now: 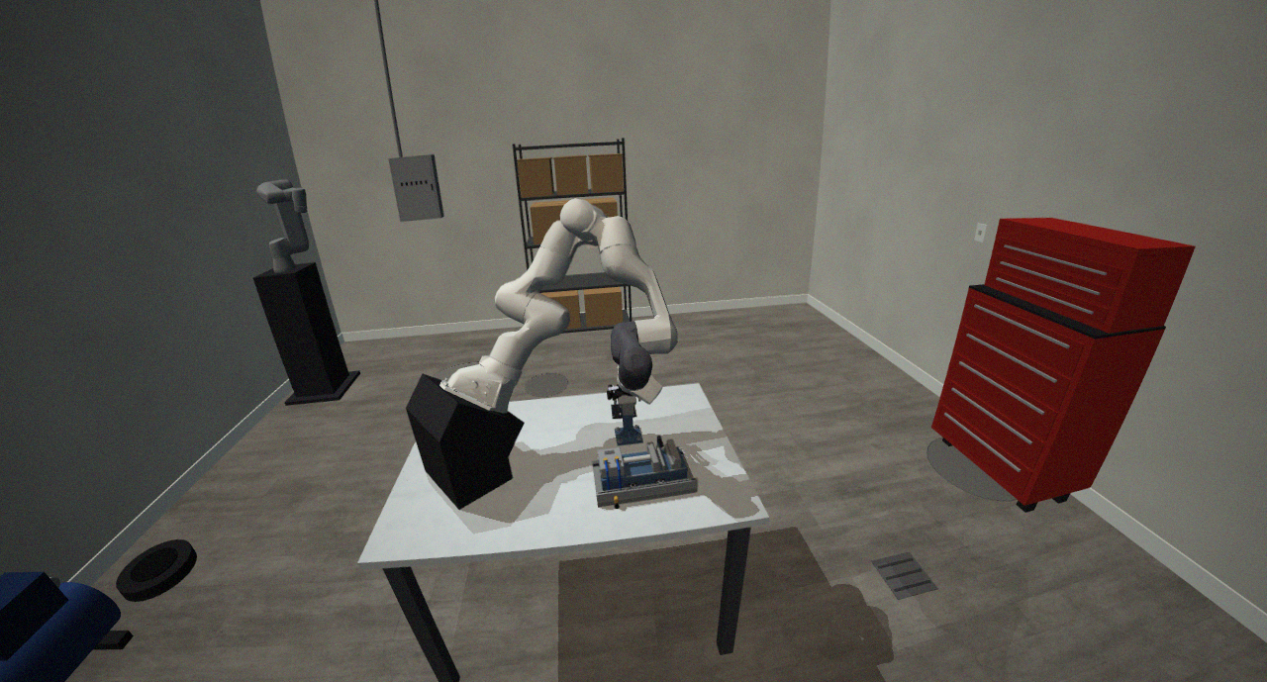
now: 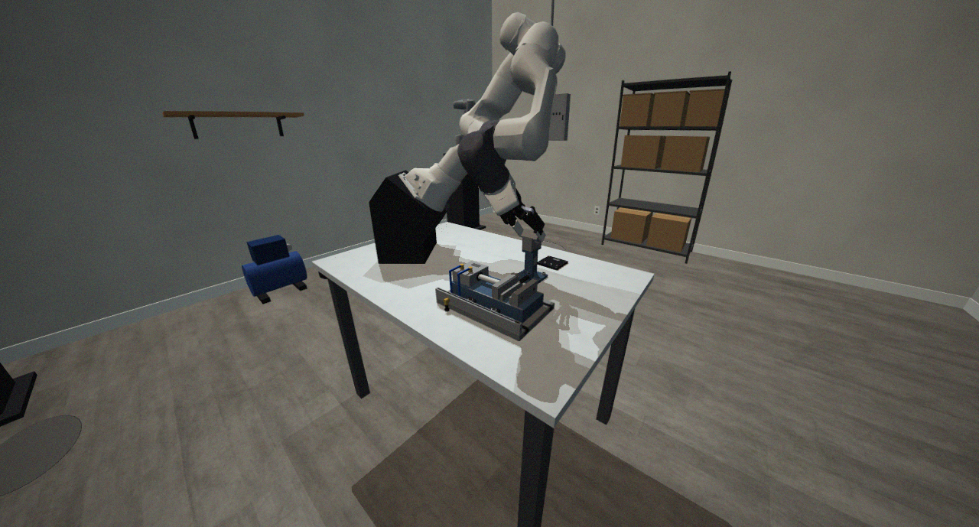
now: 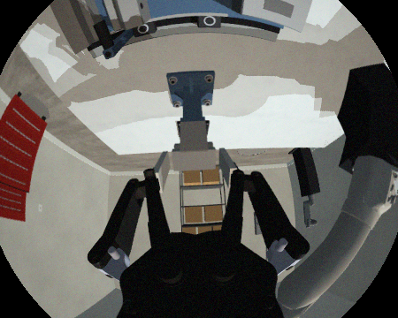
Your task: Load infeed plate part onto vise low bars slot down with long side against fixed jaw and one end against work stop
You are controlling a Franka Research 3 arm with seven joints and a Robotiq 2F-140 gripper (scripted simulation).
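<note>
"Block (image 3: 195, 160), pale grey: where do we see it?"

"We see it at the upper end of the V-block stand (image 1: 629, 432) (image 2: 530, 262) (image 3: 192, 111), between the two finger pads of the gripper (image 1: 624, 403) (image 2: 541, 235) (image 3: 194, 157). It is outside the vise (image 1: 644, 478) (image 2: 494, 300) (image 3: 192, 8)."

"Do we have it clamped?"

"We cannot tell. The fingers stand partway apart, a pad close along each side of the block, and we cannot make out whether they press on it. Nor can we make out which way its milled slot faces."

"What lies around the stand?"

"Just beside it we have the vise, its jaws apart. On another side of the stand, near its foot, a flat black plate (image 2: 553, 262) lies on the white table (image 1: 548, 529) (image 2: 411, 304) (image 3: 159, 137). The arm's black pedestal (image 1: 455, 456) (image 2: 404, 224) (image 3: 368, 112) is on the same tabletop, well apart from the stand, and the arm arches over to bring the gripper down at a tilt."

"And farther out from the stand?"

"Beyond the table we see a shelving rack (image 1: 569, 147) (image 2: 710, 161) (image 3: 181, 199) with cardboard boxes, and well apart from the stand, a red tool chest (image 1: 1019, 394) (image 3: 15, 155) on the floor."
</note>
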